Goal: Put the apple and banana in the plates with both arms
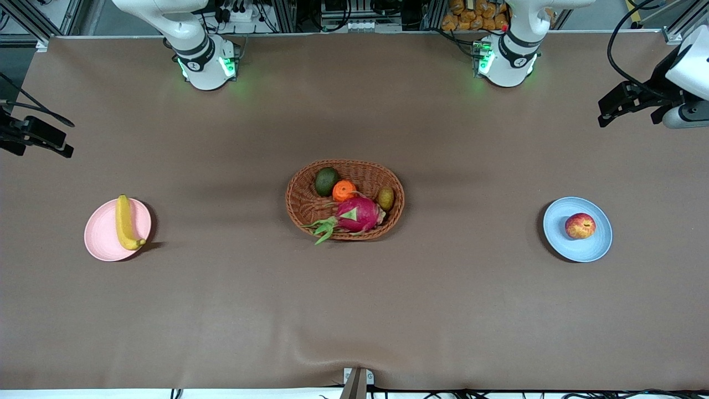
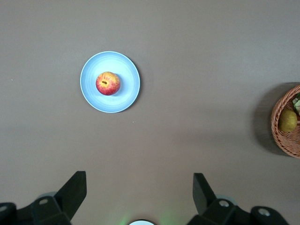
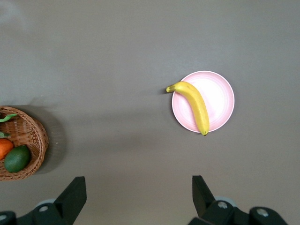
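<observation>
At the right arm's end of the tabletop (image 1: 354,310), the banana (image 1: 126,223) lies across the pink plate (image 1: 102,235), its tips reaching past the rim. The right gripper (image 3: 139,199) hangs high over bare tabletop, jaws spread wide and holding nothing. In the middle sits a wicker basket (image 1: 303,208) with a dragon fruit (image 1: 357,215), an orange (image 1: 344,190) and an avocado (image 1: 327,180). Toward the left arm's end, the apple (image 1: 580,225) rests upright on the blue plate (image 1: 556,235). The left gripper (image 2: 139,197) hangs over bare tabletop, jaws wide apart and empty.
</observation>
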